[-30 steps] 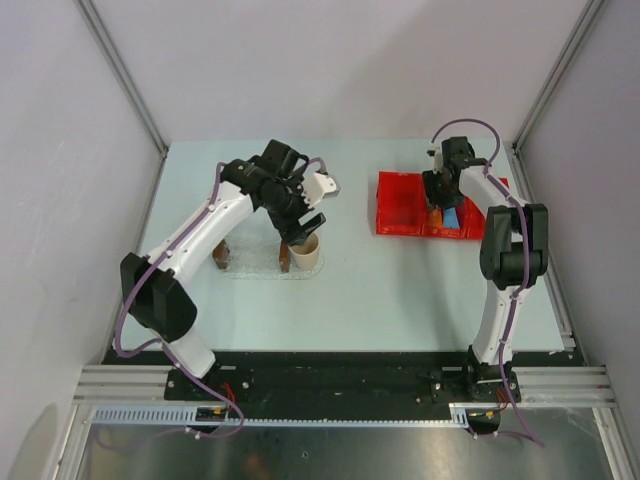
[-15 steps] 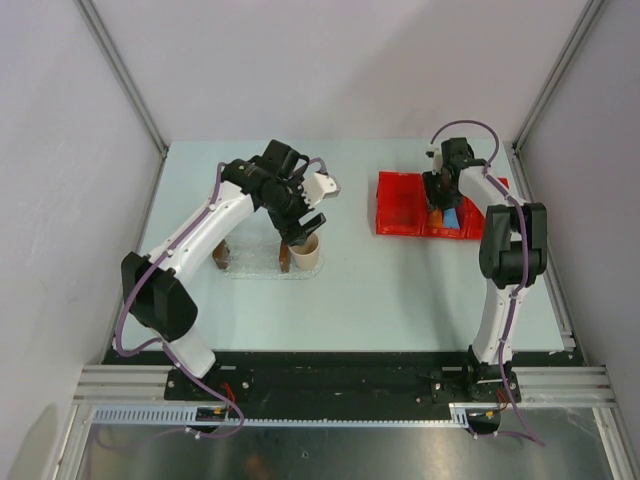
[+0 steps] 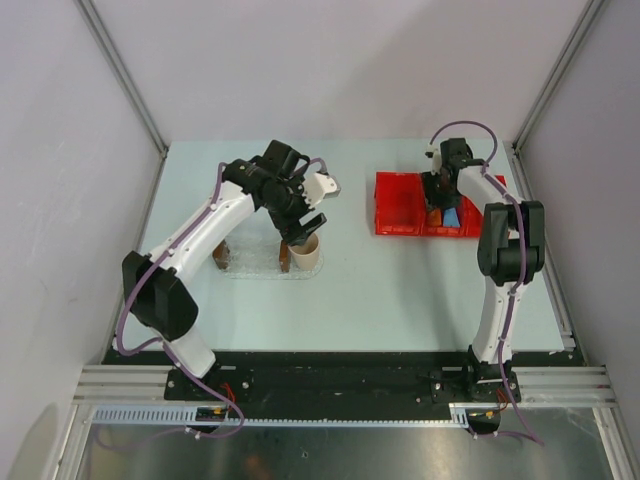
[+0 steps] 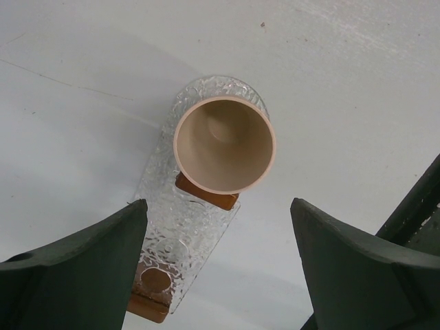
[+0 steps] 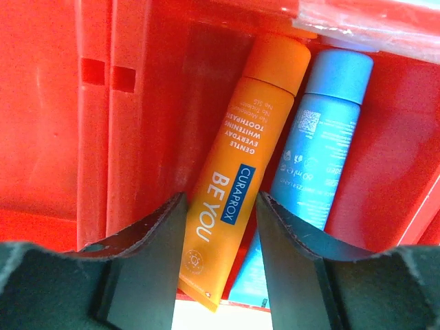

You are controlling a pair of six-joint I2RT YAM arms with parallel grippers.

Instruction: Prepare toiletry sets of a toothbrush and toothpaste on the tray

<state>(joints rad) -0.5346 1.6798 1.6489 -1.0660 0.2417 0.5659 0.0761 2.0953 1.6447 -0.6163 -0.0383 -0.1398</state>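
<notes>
Far right, three red bins (image 3: 400, 205). Left-centre, one clear tray (image 4: 165, 206) bearing one upright beige cup (image 4: 224, 144). Above it, left gripper (image 4: 218, 206) spread wide, empty. Right gripper (image 5: 221, 201) narrowly parted, straddling orange toothpaste (image 5: 240, 137); blue toothpaste (image 5: 313, 151) alongside, right, both in bin.

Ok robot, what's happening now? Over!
Left gripper open above the cup on the tray. Right gripper open, straddling the orange toothpaste in a red bin. Blue tube snug alongside.
</notes>
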